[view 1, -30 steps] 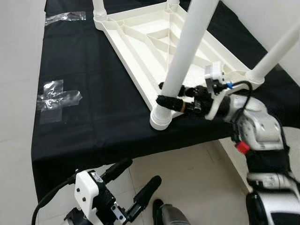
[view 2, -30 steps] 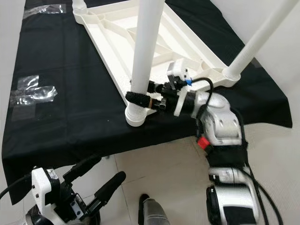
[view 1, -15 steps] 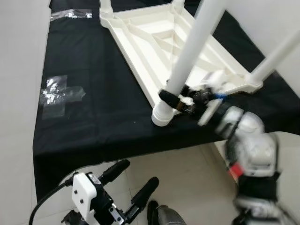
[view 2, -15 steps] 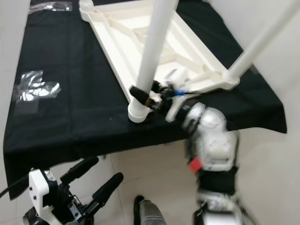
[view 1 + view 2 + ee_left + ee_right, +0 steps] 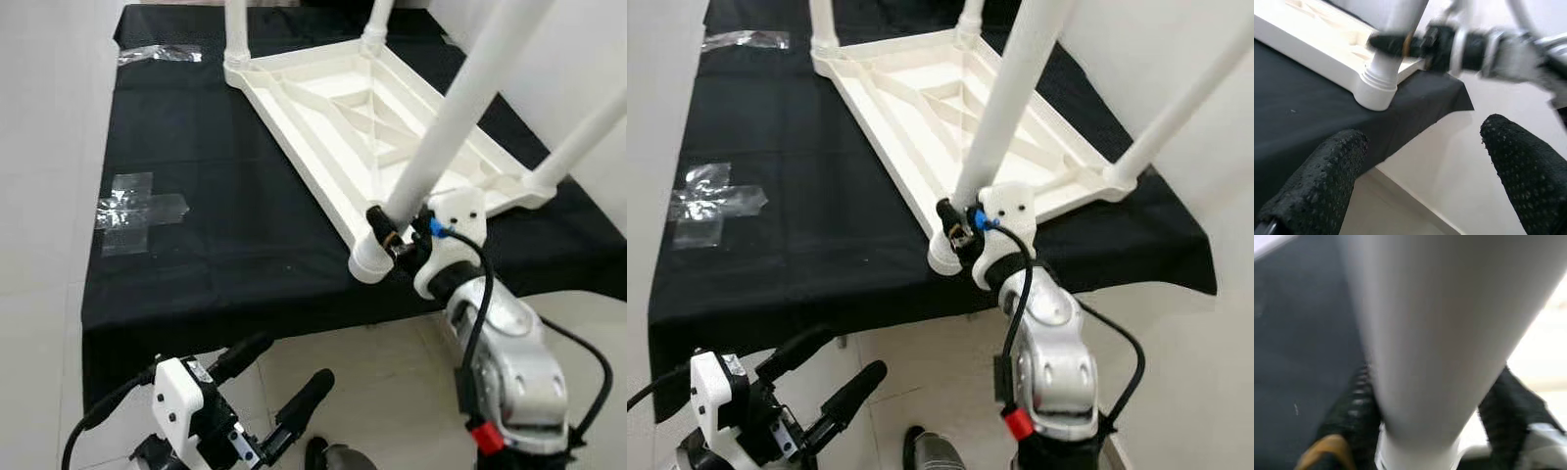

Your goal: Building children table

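Note:
A white children's table (image 5: 323, 117) lies upside down on a black cloth, its legs pointing up. The nearest leg (image 5: 441, 137) rises at a slant from the corner socket (image 5: 370, 260) by the cloth's front edge. My right gripper (image 5: 385, 223) is shut on this leg just above the socket, and the forearm reaches up from below. In the right wrist view the leg (image 5: 1435, 333) stands between the two black fingers (image 5: 1356, 411). My left gripper (image 5: 266, 387) hangs low in front of the table edge, open and holding nothing. Its wrist view looks at the socket (image 5: 1376, 88).
The black cloth (image 5: 216, 245) covers the tabletop and hangs over the front edge. Clear tape forms a cross (image 5: 132, 201) on the left, and another strip (image 5: 157, 54) lies at the far left. A white wall (image 5: 588, 49) runs close on the right, with tiled floor (image 5: 392, 372) below.
The camera has shifted. My right forearm has swung from the right of the leg round to its near side, keeping its hold. The left gripper has stayed open and low.

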`<state>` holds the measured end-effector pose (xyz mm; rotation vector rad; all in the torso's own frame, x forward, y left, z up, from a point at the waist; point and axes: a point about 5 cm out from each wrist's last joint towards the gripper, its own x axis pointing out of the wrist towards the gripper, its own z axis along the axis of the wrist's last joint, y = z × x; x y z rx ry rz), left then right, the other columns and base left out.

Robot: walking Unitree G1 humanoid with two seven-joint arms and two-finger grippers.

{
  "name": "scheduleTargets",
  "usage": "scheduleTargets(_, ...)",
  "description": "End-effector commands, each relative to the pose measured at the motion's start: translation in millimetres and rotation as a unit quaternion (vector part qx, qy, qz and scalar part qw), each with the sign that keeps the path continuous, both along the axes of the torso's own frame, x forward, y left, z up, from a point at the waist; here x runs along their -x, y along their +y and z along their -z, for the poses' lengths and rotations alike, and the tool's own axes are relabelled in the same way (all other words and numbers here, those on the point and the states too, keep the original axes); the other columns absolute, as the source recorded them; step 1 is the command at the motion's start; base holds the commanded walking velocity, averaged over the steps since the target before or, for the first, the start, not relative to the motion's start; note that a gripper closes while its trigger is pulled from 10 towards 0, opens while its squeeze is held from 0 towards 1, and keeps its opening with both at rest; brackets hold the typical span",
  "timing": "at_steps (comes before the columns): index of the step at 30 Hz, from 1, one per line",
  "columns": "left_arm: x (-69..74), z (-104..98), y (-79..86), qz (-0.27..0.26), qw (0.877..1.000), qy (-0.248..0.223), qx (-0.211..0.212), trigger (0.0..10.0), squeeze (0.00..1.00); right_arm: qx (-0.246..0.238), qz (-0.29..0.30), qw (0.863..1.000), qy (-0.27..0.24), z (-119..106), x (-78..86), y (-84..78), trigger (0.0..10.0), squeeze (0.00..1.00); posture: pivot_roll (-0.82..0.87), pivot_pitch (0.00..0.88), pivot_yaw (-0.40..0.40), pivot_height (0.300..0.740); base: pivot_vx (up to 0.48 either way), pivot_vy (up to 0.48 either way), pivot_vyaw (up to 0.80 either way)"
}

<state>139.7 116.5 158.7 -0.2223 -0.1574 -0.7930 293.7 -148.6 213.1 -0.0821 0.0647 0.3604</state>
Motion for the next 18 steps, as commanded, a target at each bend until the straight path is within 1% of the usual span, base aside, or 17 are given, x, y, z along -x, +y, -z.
scheduleTargets(1,4.4,1.9,-1.3,0.002,1.000,0.012,0.005,10.0,0.00,-0.040,-0.049,0.998,-0.013,-9.5,-4.3,2.1,10.0,1.00,0.05,0.315,-0.107,0.740,0.000,0.000,0.00)
scheduleTargets(2,4.4,1.9,-1.3,0.002,1.000,0.012,0.005,10.0,0.00,-0.040,-0.049,0.998,-0.013,-9.5,-4.3,2.1,10.0,1.00,0.05,0.315,-0.107,0.740,0.000,0.000,0.00)
scheduleTargets(3,5.1,1.9,-1.6,0.003,1.000,0.012,0.005,10.0,0.00,-0.055,-0.077,0.995,-0.029,-17.7,-4.9,4.2,10.0,1.00,0.05,0.315,-0.107,0.740,0.000,0.000,0.00)
scheduleTargets(4,6.1,1.5,-2.2,0.004,1.000,0.013,0.006,10.0,0.00,-0.066,-0.133,0.988,-0.046,-26.5,-5.1,5.2,10.0,0.94,0.05,0.320,-0.106,0.740,0.000,0.000,0.00)
scheduleTargets(5,7.0,1.0,-3.0,0.005,1.000,0.014,0.006,10.0,0.00,-0.064,-0.181,0.979,-0.062,-34.6,-6.1,3.6,10.0,0.00,0.06,0.323,-0.104,0.740,0.000,0.000,0.00)
scheduleTargets(6,7.0,1.0,-3.0,0.005,1.000,0.014,0.006,10.0,0.00,-0.064,-0.181,0.979,-0.062,-34.6,-6.1,3.6,10.0,0.00,0.06,0.323,-0.104,0.740,0.000,0.000,0.00)
scheduleTargets(7,7.9,0.3,-3.5,0.006,1.000,0.015,0.007,10.0,0.00,-0.059,-0.230,0.969,-0.073,-41.7,-7.7,0.7,10.0,0.00,0.06,0.331,-0.103,0.740,0.000,0.000,0.00)
scheduleTargets(8,8.5,-0.2,-3.9,0.007,1.000,0.016,0.007,10.0,0.00,-0.055,-0.261,0.960,-0.079,-46.6,-8.7,-1.8,10.0,0.00,0.06,0.331,-0.103,0.740,0.000,0.000,0.00)
scheduleTargets(9,8.5,-0.2,-3.9,0.007,1.000,0.016,0.007,10.0,0.00,-0.055,-0.261,0.960,-0.079,-46.6,-8.7,-1.8,10.0,0.00,0.06,0.331,-0.103,0.740,0.000,0.000,0.00)
scheduleTargets(10,10.5,-1.8,-4.4,0.007,1.000,0.017,0.008,10.0,0.00,-0.020,-0.326,0.942,-0.077,-51.4,-14.9,-9.7,10.0,0.00,0.08,0.342,-0.099,0.740,0.000,0.000,0.00)
scheduleTargets(11,10.5,-1.8,-4.4,0.007,1.000,0.017,0.008,10.0,0.00,-0.020,-0.326,0.942,-0.077,-51.4,-14.9,-9.7,10.0,0.00,0.08,0.342,-0.099,0.740,0.000,0.000,0.00)
scheduleTargets(13,12.2,-2.8,-4.7,0.007,1.000,0.019,0.008,10.0,0.00,-0.006,-0.364,0.929,-0.066,-55.8,-20.0,-16.9,10.0,0.00,0.09,0.349,-0.095,0.740,0.000,0.000,0.00)
scheduleTargets(14,13.3,-3.4,-4.5,0.006,1.000,0.020,0.006,10.0,0.00,0.010,-0.385,0.921,-0.063,-60.0,-24.8,-21.4,10.0,0.00,0.10,0.356,-0.090,0.740,0.000,0.000,0.00)
scheduleTargets(15,13.3,-3.4,-4.5,0.006,1.000,0.020,0.006,10.0,0.00,0.010,-0.385,0.921,-0.063,-60.0,-24.8,-21.4,10.0,0.00,0.10,0.356,-0.090,0.740,0.000,0.000,0.00)
scheduleTargets(17,15.8,-4.0,-3.0,0.006,1.000,0.023,0.004,10.0,0.00,0.026,-0.414,0.907,-0.065,-72.5,-33.5,-28.7,10.0,0.00,0.11,0.361,-0.084,0.740,0.000,0.000,0.00)
scheduleTargets(18,16.8,-4.0,-2.4,0.007,1.000,0.025,0.002,10.0,0.00,0.032,-0.422,0.903,-0.072,-79.7,-38.1,-31.5,10.0,0.00,0.11,0.362,-0.084,0.740,0.000,0.000,0.00)
